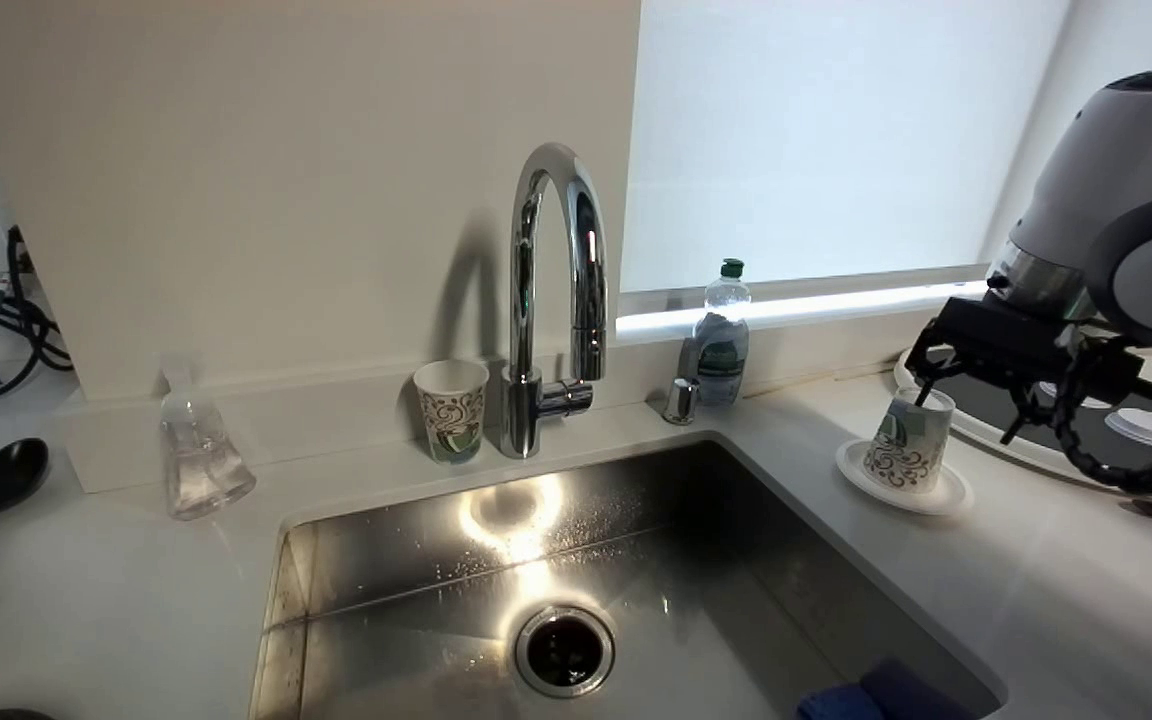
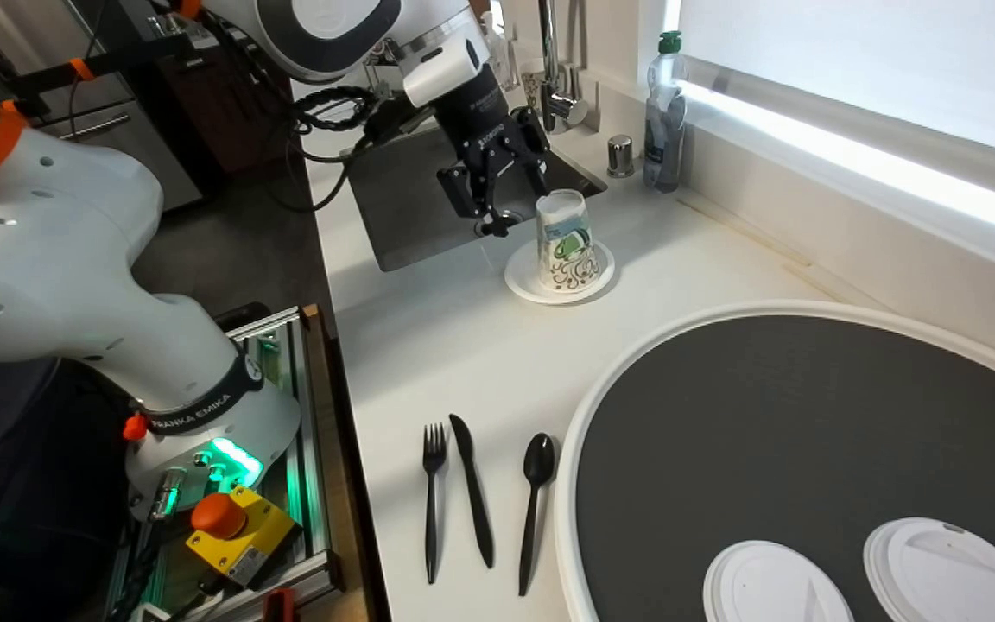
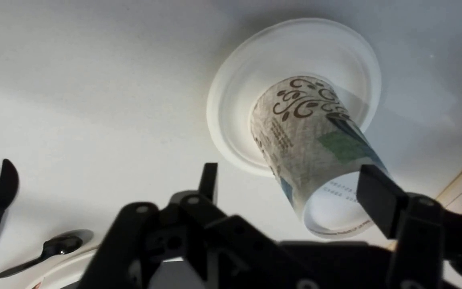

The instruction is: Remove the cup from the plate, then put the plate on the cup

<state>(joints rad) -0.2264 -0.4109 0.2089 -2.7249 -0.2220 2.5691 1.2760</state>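
Note:
The cup is a patterned paper cup, standing upside down on the plate; it shows in both exterior views [image 1: 911, 440] [image 2: 567, 246] and the wrist view [image 3: 307, 132]. The plate is a small round white saucer [image 1: 851, 468] [image 2: 522, 273] [image 3: 227, 108] lying flat on the counter beside the sink. My gripper [image 1: 966, 415] [image 2: 516, 206] is open and empty, tilted near the cup's upper end. In the wrist view the gripper [image 3: 293, 180] has one finger overlapping the cup's base and the other well off to the side. I cannot tell whether a finger touches the cup.
The steel sink [image 1: 696, 620] lies beside the plate, with a tall faucet [image 1: 526, 290], a second patterned cup [image 1: 453, 410] and a soap bottle [image 2: 664, 121] behind. A large grey round tray with white rim [image 2: 588, 432], a fork [image 2: 432, 501], knife [image 2: 473, 492] and spoon [image 2: 536, 484] lie opposite.

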